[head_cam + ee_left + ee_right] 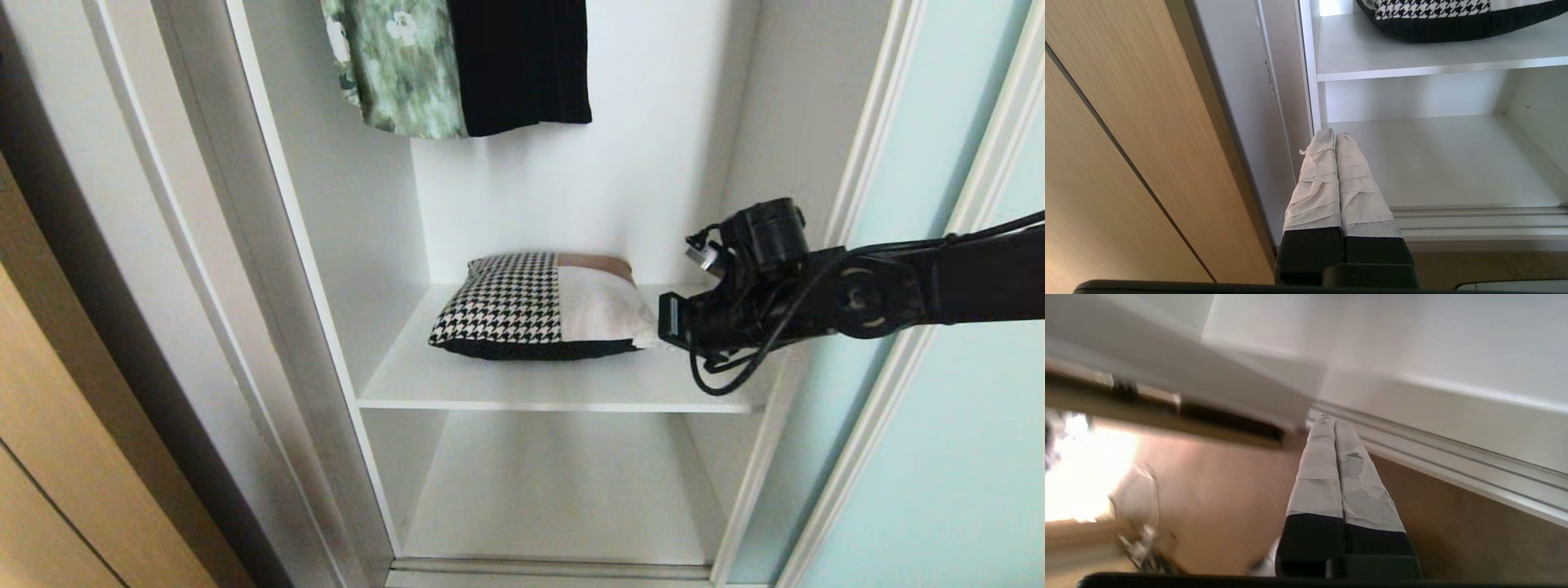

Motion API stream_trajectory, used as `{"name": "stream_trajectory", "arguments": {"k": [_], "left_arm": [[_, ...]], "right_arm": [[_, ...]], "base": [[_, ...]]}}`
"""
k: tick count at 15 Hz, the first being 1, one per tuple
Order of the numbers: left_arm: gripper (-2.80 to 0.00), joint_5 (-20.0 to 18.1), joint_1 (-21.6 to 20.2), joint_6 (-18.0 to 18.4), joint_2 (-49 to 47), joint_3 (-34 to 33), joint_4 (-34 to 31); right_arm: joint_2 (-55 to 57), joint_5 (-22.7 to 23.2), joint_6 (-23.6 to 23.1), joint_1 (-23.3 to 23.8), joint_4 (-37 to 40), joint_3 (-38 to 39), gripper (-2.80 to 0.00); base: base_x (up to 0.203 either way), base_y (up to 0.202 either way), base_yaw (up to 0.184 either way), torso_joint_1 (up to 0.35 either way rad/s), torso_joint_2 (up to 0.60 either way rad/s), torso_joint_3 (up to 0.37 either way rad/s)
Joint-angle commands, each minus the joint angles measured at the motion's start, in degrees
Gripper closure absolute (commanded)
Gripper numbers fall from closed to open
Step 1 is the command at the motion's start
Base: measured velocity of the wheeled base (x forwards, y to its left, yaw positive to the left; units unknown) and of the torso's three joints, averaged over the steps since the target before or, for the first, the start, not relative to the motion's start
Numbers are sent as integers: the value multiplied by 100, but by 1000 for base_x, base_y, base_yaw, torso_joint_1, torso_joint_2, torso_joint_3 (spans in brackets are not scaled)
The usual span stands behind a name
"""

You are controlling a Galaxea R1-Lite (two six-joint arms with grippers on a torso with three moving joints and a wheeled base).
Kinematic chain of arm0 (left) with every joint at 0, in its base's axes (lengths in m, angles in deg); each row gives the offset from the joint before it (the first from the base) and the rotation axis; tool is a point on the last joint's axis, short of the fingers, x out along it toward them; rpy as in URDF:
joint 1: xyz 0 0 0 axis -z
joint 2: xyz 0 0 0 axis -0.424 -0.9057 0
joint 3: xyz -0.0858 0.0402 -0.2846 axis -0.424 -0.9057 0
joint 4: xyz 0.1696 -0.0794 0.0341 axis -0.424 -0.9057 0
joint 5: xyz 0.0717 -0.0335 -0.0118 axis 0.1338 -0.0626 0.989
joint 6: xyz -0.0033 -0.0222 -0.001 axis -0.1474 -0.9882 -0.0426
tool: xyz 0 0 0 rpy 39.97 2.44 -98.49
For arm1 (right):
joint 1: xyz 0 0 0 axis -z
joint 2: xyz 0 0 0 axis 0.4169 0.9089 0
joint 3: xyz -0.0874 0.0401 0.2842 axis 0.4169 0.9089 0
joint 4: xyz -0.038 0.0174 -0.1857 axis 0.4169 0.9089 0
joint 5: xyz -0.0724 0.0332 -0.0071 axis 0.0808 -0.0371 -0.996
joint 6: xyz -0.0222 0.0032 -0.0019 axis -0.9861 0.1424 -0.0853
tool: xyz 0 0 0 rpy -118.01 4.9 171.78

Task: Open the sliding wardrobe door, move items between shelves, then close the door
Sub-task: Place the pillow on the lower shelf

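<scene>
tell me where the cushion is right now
In the head view the cushion lies on the upper white shelf, below the hanging garments, left of the right arm.

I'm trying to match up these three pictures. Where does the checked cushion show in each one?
Head view: the cushion lies mid-picture on the upper shelf.
Left wrist view: only its black lower edge and some checks show, at the top.
Right wrist view: not in it.
Shared landmark: that shelf's front edge, seen in the head and left wrist views.

Green garment, black garment cropped at top edge.
</scene>
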Motion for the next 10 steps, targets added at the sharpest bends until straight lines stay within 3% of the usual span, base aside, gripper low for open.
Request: {"name": "stream_trajectory", "arguments": {"k": [1, 5, 6, 10], "left_arm": [[0, 6, 8, 119, -16, 0, -32], [0, -3, 8, -11, -7, 0, 3], [0, -18, 0, -6, -7, 0, 3], [0, -53, 1, 84, -16, 35, -118]], "right_arm": [[997, -44, 198, 40, 17, -702, 0], [1554, -671, 303, 130, 114, -1135, 0], [1459, -665, 317, 165, 115, -1080, -280], [1036, -626, 773, 330, 55, -880, -280]], "base": [[0, 0, 0, 0, 0, 0], [0, 0, 0, 0, 0, 0], [0, 0, 0, 0, 0, 0], [0, 0, 0, 0, 0, 0]]}}
